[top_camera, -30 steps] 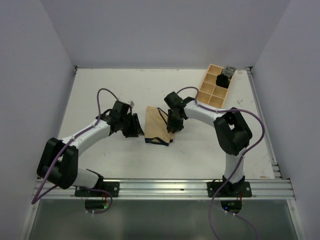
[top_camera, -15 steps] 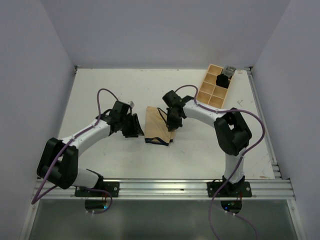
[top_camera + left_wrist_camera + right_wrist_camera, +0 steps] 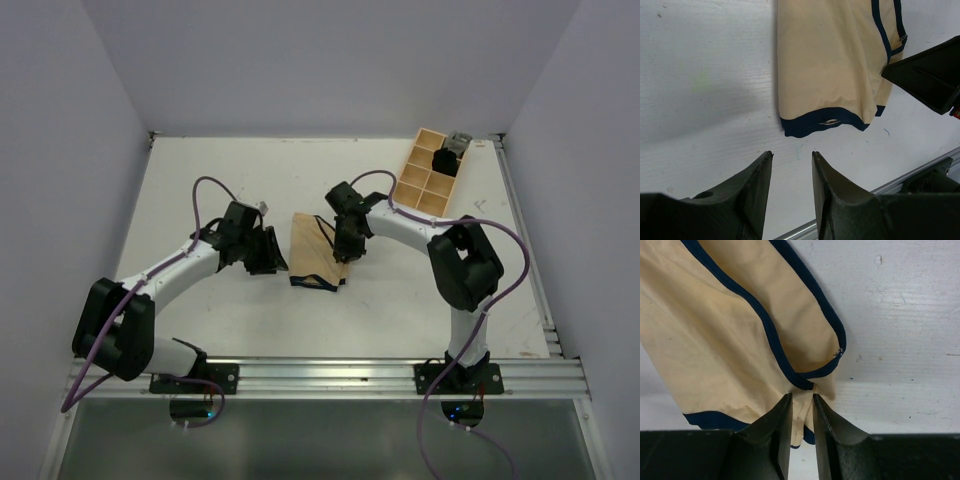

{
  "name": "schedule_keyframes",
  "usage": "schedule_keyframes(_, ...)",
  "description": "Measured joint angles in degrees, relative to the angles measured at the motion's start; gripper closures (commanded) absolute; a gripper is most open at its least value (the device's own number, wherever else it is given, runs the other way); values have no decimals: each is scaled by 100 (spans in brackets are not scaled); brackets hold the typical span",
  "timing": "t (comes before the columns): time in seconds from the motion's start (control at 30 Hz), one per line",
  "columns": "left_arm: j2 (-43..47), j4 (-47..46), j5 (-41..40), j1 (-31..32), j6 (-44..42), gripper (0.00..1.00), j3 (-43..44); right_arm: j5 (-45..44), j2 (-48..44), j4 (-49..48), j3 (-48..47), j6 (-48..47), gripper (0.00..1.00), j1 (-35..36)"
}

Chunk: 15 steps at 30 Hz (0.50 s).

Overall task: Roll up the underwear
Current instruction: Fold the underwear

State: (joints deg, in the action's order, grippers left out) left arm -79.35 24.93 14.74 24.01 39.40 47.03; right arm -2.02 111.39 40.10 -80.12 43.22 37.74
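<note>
The overhead view looks down from behind; both wrist views closely share the underwear (image 3: 825,65).

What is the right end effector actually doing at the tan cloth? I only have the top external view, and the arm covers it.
Observer: In the right wrist view, the right end effector stands slightly open at a puckered fold of the tan fabric underwear with dark blue trim, right at its edge.
Operator: Is the left one holding anything?
Observer: No. The left end effector stands open over the white table, with nothing between its fingers.
Operator: Where is it relative to the garment?
Observer: Just short of the dark edge band, which has a small gap showing tan fabric.
</note>
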Motion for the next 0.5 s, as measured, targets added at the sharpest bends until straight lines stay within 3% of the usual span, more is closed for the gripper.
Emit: schedule_keyframes(0.5,26,50,-28,0,0,59,0,2,229,-39,-2,-61,75,2)
